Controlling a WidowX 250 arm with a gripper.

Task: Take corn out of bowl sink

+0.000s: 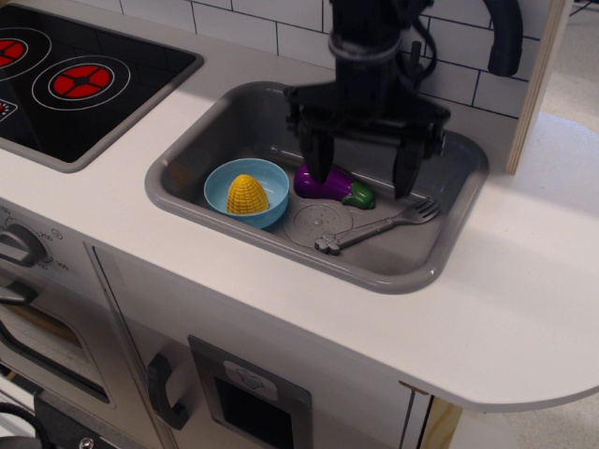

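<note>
1. One corn (246,195) is being held inside the bowl (270,181), sitting in the sink (412,267).
2. The claw (363,175) is being kept spread apart, empty, over the eggplant (328,182).

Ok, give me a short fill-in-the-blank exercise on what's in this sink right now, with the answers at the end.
1. The corn sits inside the light blue ____.
2. The purple eggplant has a ____ cap.
3. The grey fork lies on the floor of the ____.
4. The end effector hangs over the eggplant with its jaws ____, holding nothing.

Missing words: bowl; green; sink; open
</note>
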